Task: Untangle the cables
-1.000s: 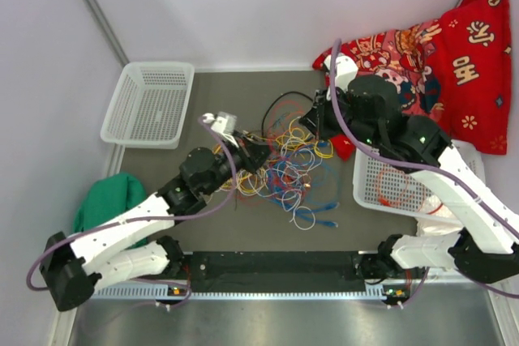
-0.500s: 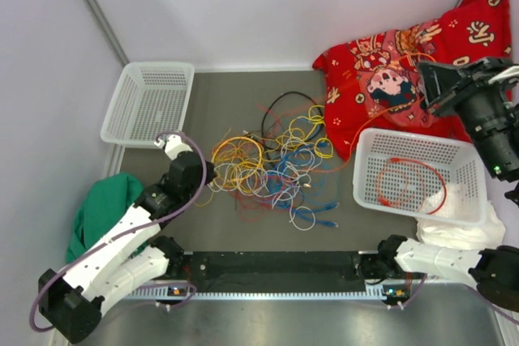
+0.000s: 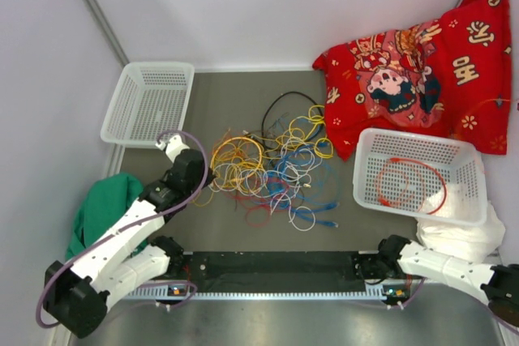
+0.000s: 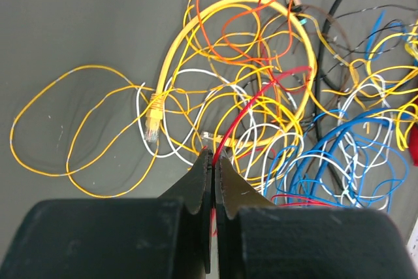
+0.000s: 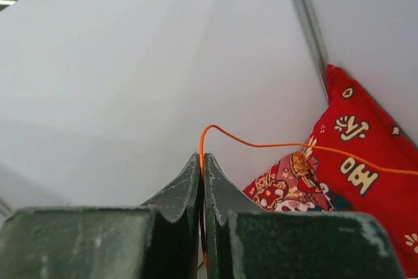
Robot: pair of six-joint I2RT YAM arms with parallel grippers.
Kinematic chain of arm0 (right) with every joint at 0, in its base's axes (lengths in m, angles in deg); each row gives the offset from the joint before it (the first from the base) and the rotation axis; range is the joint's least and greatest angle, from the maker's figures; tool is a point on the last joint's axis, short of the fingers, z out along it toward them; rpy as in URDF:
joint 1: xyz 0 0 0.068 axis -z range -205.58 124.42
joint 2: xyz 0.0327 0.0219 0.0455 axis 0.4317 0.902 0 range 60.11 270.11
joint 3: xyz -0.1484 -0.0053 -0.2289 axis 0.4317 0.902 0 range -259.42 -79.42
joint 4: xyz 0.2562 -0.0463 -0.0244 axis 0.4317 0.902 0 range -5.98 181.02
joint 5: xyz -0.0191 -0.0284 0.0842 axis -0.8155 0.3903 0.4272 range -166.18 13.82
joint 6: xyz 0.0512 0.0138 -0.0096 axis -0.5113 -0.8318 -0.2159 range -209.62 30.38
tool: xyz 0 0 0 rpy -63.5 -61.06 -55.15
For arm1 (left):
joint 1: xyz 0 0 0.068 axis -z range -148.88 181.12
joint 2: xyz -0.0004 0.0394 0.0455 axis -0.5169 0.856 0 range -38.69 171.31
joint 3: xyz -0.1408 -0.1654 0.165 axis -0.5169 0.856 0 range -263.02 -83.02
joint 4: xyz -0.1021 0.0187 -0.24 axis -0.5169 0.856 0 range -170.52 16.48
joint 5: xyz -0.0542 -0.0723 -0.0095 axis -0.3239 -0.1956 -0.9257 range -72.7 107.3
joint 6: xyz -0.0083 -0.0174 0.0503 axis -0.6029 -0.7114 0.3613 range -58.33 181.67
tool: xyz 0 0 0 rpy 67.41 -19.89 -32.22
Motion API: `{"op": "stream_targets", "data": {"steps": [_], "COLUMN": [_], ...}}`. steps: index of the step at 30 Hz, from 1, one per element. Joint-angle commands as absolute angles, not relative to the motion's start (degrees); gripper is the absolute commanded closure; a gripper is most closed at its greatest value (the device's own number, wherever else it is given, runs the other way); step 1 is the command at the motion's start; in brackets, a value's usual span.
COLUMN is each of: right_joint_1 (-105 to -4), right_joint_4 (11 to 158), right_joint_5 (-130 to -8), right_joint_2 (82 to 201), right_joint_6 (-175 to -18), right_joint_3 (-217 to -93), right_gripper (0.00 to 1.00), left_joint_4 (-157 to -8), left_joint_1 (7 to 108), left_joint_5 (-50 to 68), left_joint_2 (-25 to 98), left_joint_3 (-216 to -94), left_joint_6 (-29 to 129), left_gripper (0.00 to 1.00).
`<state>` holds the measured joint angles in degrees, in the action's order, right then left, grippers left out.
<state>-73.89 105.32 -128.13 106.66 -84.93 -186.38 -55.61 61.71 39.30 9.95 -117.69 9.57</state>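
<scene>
The cables (image 3: pixel 272 168) lie in a tangled pile of yellow, orange, red, blue, white and black wires on the grey mat. My left gripper (image 3: pixel 200 174) is at the pile's left edge. In the left wrist view it (image 4: pixel 212 153) is shut on a thin red cable (image 4: pixel 245 112) that runs up into the tangle. My right gripper (image 5: pixel 202 158) is out of the top view, raised high, and shut on a thin orange cable (image 5: pixel 261 143) that trails toward the red cushion (image 5: pixel 356 161). A thick yellow cable with a plug end (image 4: pixel 153 119) lies just ahead of the left jaws.
A white basket (image 3: pixel 422 137) at the right holds a coiled orange cable (image 3: pixel 409 184). Another white basket (image 3: pixel 154 65) stands at the back left. The red cushion (image 3: pixel 413 70) leans at the back right. A green cloth (image 3: pixel 105 204) is at the left, a white cloth (image 3: pixel 458 237) at the right.
Both arms have left the middle of the pile. The left drew back to its left edge. The right rose to the right with the orange cable and out of the top view.
</scene>
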Motion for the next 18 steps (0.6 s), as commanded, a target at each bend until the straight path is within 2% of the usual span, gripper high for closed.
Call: {"op": "stream_targets", "data": {"steps": [1,13,18], "right_joint_1": [-73.8,-73.7,-73.3], "right_joint_4": [99.2,78.6,77.7], "right_joint_5": [-133.3,-139.1,-140.0], "right_joint_2": [107.8,108.6,109.1], "right_joint_6": [-78.2,-61.5,-60.6], "right_joint_3": [-181.6,-170.8,-168.6], "right_gripper": [1.00,1.00,1.00], "left_joint_4": [-57.4,-59.2,-58.9], "left_joint_1": [61.0,61.1,61.1], "left_joint_5": [36.4,34.2,33.4], "left_joint_2": [10.8,8.9,8.5], "left_joint_3": [-116.9,-115.1,-115.1], "left_joint_6": [8.8,9.5,10.1], "left_gripper": [1.00,1.00,1.00]}}
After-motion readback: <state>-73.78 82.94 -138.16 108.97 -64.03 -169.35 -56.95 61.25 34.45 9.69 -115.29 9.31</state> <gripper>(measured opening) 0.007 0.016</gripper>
